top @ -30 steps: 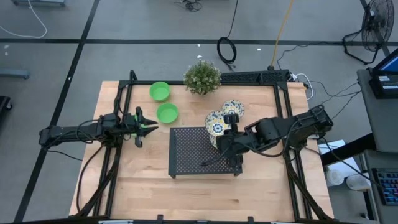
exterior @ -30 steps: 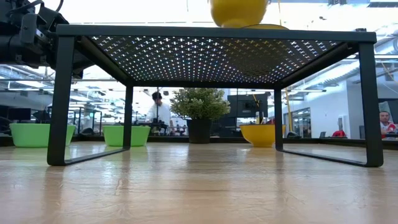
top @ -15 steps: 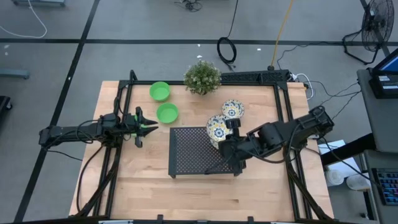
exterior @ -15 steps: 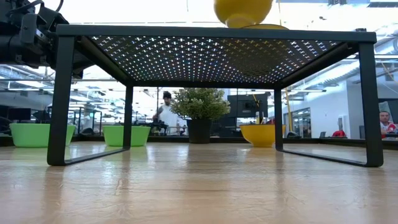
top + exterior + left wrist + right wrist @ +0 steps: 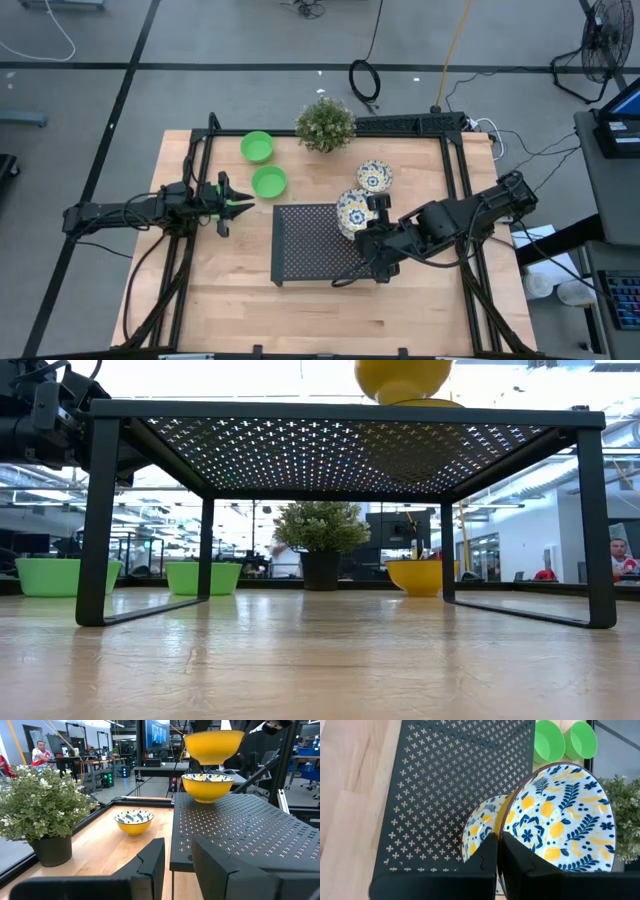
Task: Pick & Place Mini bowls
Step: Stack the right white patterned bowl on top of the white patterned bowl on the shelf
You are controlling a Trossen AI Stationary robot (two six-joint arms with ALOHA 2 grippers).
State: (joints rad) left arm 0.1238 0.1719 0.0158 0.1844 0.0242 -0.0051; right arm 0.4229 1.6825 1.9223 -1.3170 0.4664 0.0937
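My right gripper [image 5: 496,854] is shut on a floral mini bowl [image 5: 350,211] and keeps it in the air over the far right corner of the black mesh rack [image 5: 312,248]. Just under it, a second floral bowl [image 5: 207,787] sits on the rack top. A third floral bowl [image 5: 374,177] stands on the table beyond the rack. Two green mini bowls [image 5: 257,147] [image 5: 269,181] stand on the table at the far left. My left gripper [image 5: 236,203] waits at the table's left, level and open, holding nothing. My right gripper pinches the floral bowl's rim [image 5: 504,831] between its two fingers, one inside the bowl and one outside. It comes slanting down from the table's right side. The bowl is lifted clear, opening up, above the bowl on the rack [image 5: 479,834].
A potted plant [image 5: 325,123] stands at the far edge, behind the rack. Black frame rails [image 5: 452,190] run along the table's left, right and far sides. Bare wood [image 5: 300,315] lies in front of the rack.
My right gripper has carried the floral bowl a little toward the table's near and right edges, staying above the rack. The bowl has kept its height and its opening up.
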